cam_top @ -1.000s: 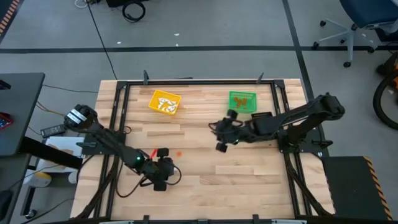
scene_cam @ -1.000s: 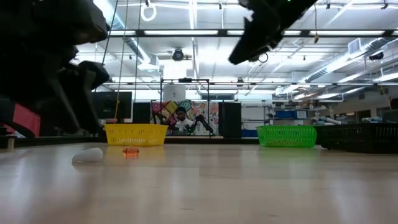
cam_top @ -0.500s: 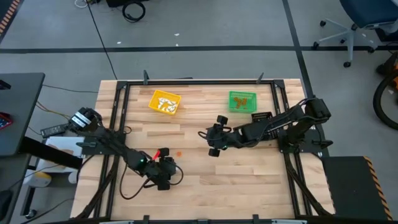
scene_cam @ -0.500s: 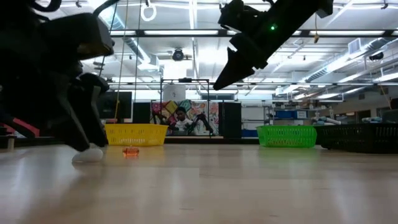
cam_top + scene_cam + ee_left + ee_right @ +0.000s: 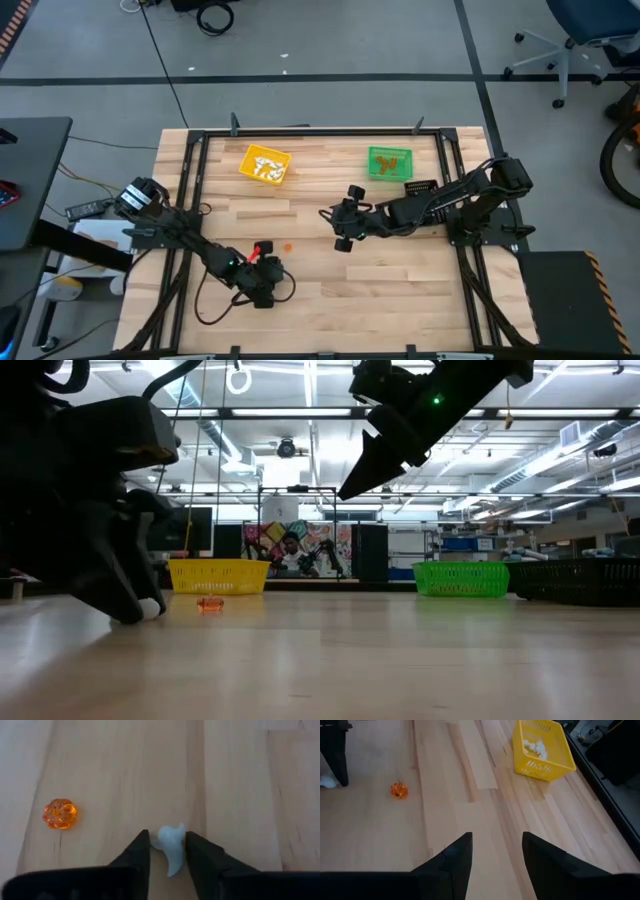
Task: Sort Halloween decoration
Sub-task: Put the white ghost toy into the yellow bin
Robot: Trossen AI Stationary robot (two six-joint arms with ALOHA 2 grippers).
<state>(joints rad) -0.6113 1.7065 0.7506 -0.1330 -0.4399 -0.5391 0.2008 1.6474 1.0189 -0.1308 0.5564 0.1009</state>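
- The left gripper is down at the table, jaws pinching a white ghost trinket — likely bound for the yellow bin (white pieces lie there).
- An orange pumpkin trinket lies near.
- The right gripper hovers mid-table, jaws spread, empty — probably waiting.

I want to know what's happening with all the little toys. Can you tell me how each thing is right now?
White ghost: on the table, between the left gripper's fingers.
Orange pumpkin: lying loose on the wood.
Yellow bin: holds white pieces.
Green bin: holds orange pieces.
Right gripper: open, empty, raised above the table.
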